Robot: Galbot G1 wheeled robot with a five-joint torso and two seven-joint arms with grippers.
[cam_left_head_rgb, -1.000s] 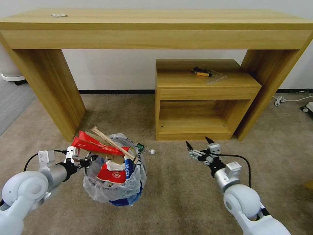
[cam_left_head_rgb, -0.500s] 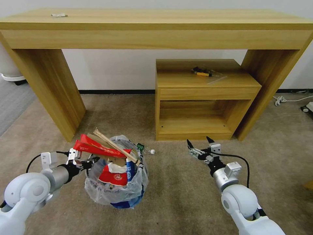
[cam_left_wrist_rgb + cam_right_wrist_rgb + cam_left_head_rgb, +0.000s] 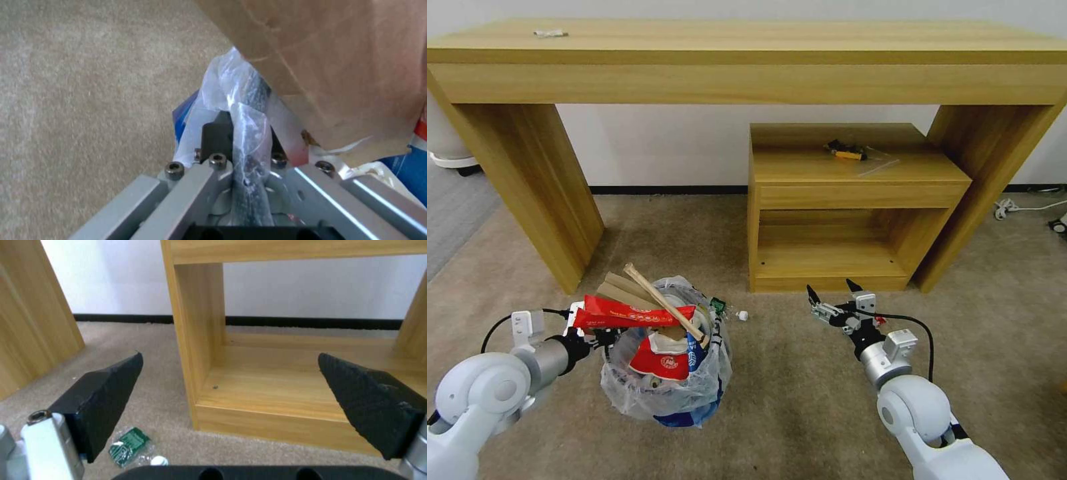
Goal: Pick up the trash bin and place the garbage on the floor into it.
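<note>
Blue trash bin (image 3: pixel 684 417), heaped with garbage (image 3: pixel 657 333), pinched at its bagged rim by the left gripper (image 3: pixel 602 335); right gripper (image 3: pixel 834 298) hovers spread, free to collect the small bottle (image 3: pixel 735 313).

Green packet (image 3: pixel 716 305) on beige floor (image 3: pixel 800 387)

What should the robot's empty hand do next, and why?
Probably reach the open right gripper leftward and down toward the small bottle lying on the floor just beside the trash bin. The left gripper is clamped on the bin's rim, and the bin already brims with garbage, while that bottle looks like a piece left outside.
</note>
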